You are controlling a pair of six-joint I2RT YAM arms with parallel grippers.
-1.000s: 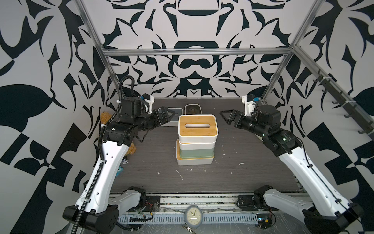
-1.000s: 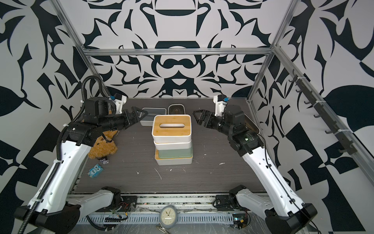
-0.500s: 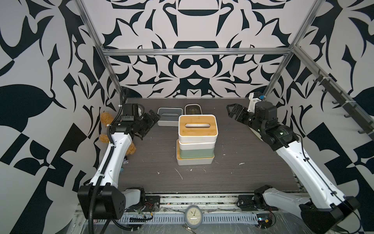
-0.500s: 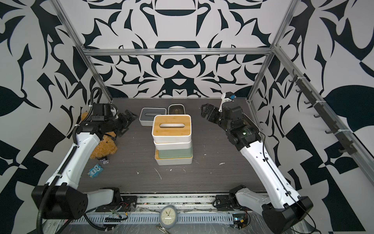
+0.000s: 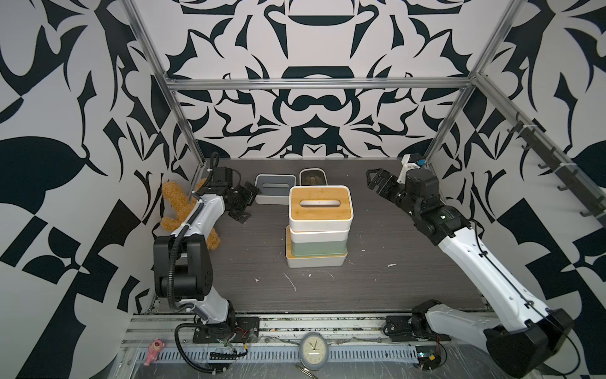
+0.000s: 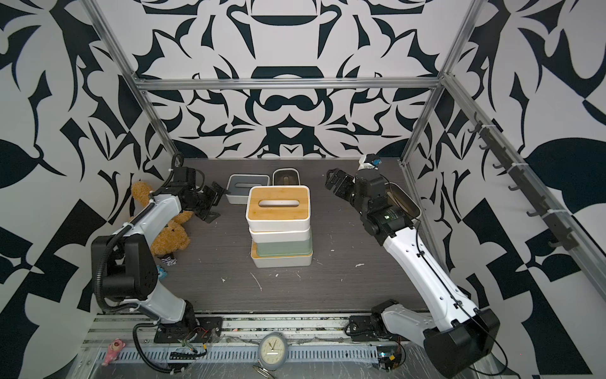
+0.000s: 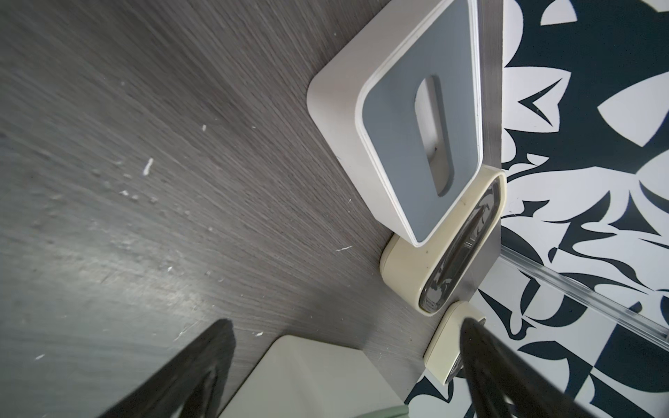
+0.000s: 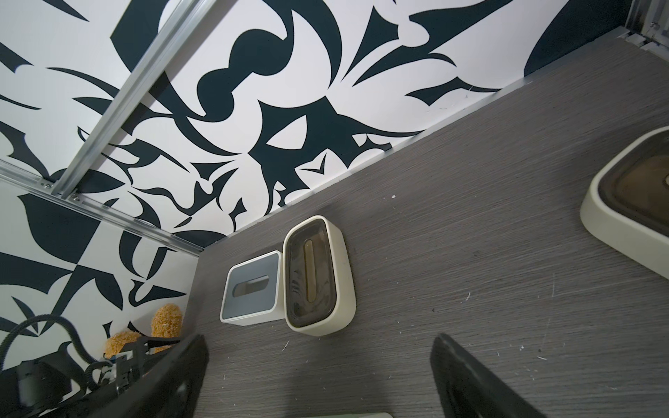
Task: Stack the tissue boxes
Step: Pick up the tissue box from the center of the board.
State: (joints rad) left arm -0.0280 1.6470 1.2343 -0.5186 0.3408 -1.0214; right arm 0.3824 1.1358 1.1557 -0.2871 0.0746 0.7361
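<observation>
Left jaws, right jaws both wide open, holding nothing. Four-box stack (image 5: 318, 234) stands mid desk (image 5: 377, 279), bamboo-lid box (image 5: 320, 206) on top. Grey-lid box (image 5: 274, 188) and cream box (image 5: 313, 177) wait side by side at back. Boxes look stiff, light, smooth, maybe slippy. Best pinch across narrow sides, gently.

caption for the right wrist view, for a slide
Open right gripper facing a grey-lidded tissue box and a dark-lidded cream box, side by side by the back wall, not yet stacked.
</observation>
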